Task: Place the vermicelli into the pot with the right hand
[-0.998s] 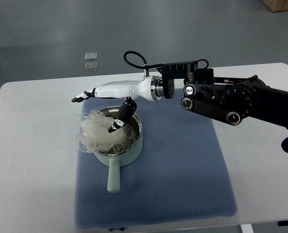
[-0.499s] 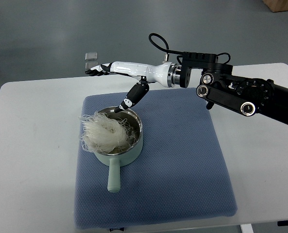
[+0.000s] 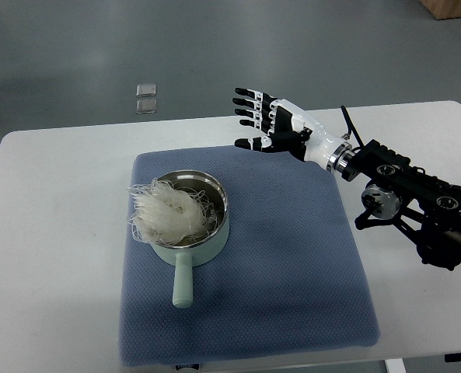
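Note:
A pale green pot [image 3: 190,250] with a steel inside and a handle toward me stands on the blue mat [image 3: 292,256]. A white bundle of vermicelli [image 3: 168,215] lies in the pot and hangs over its left rim. My right hand [image 3: 263,122] is open and empty, fingers spread, held above the mat's far right edge, well to the right of the pot. The left arm is out of view.
The mat lies on a white table [image 3: 51,256]. Two small clear squares [image 3: 145,99] lie on the grey floor beyond the table's far edge. My black right forearm [image 3: 417,202] crosses the table's right side.
My right hand has let go of the vermicelli, lifted off the pot and drawn back to the right. The vermicelli stays in the pot.

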Robot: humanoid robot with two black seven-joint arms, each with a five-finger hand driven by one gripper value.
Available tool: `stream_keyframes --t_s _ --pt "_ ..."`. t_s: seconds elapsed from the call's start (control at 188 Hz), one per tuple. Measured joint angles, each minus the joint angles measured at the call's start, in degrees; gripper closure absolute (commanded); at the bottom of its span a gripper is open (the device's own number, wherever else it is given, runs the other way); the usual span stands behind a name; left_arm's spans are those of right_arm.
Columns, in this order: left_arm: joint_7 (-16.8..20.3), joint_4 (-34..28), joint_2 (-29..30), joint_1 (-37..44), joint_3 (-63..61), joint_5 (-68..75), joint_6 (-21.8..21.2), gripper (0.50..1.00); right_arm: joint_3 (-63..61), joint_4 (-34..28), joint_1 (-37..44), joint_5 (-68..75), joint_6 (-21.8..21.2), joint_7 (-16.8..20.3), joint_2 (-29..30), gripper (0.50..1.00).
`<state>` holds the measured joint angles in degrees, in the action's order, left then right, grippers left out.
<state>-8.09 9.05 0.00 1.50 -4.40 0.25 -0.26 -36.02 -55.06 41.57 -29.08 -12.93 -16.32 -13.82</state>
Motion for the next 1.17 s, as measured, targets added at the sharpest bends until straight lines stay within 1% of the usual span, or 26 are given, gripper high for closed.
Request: stream_keyframes --t_s 0.175,0.361,1.173 --pt "0.0 0.0 0.0 0.0 0.0 0.0 0.0 0.5 0.0 3.2 -0.4 11.5 0.1 3.6 -0.2 0.579" --pt "0.0 0.0 0.0 0.0 0.0 0.0 0.0 0.5 0.0 4.3 -0.2 15.9 0.1 6.1 -0.4 0.579" --pt "0.0 0.0 0.0 0.0 0.0 0.0 0.0 0.5 -0.2 4.9 -0.4 16.2 -0.8 5.8 -1.0 0.576"
